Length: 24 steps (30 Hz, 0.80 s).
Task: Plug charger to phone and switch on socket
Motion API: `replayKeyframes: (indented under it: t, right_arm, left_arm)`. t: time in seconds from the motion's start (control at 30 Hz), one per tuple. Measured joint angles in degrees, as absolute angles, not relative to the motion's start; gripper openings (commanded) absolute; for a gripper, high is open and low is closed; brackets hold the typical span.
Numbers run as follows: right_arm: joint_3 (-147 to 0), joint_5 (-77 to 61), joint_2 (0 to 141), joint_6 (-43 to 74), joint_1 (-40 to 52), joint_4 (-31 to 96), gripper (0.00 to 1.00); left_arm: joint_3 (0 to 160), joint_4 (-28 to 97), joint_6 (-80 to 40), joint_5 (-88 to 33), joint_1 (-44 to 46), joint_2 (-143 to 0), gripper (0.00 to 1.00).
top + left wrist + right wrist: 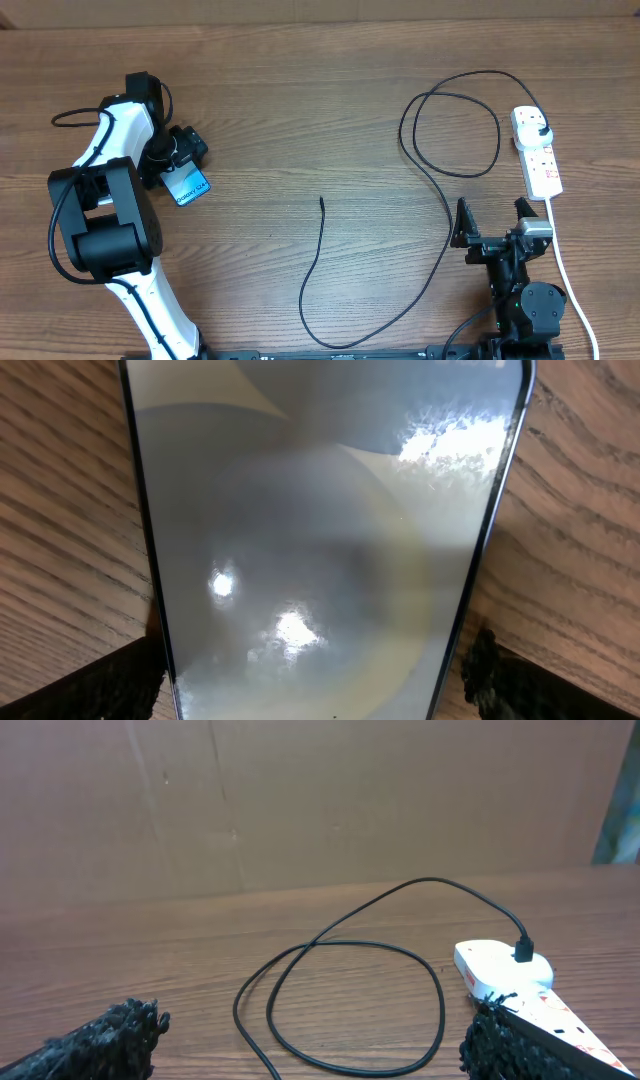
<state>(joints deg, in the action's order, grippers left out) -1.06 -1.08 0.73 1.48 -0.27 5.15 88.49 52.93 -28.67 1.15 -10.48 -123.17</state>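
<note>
Barely started. The charger (321, 205) adapter sits in the socket (540, 165) far right; switch state unclear. The connector tip lies loose mid-desk (300, 100), pointing at the far edge, well apart from the phone (190, 187). The phone lies flat at left, long axis diagonal, Galaxy end towards the desk centre. Left gripper (310, 685) is spread wide astride it, with no clear clamp. Right gripper (493, 208) is spread wide too, with nothing in it.

Brown wood-grain table (300, 90): far edge bare, open passage. Thin black charger cable (321, 225) lies loose from its mid-table tip round the near edge, then loops just left of the white elongated power strip (540, 165), barring a low approach from that side. Strip's thick white cord (565, 275) runs down the right side. Slim blue-screened phone (188, 186): bare wood along both long sides.
</note>
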Motion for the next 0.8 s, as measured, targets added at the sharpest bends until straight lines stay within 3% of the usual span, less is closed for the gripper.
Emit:
replayKeyframes:
  t: [0.8]
  right_arm:
    - [-1.1,-1.1,0.7,1.5,-0.3,5.2,1.00]
  left_arm:
    - [88.5,52.9,-28.8,1.2,-10.5,-123.2,0.91]
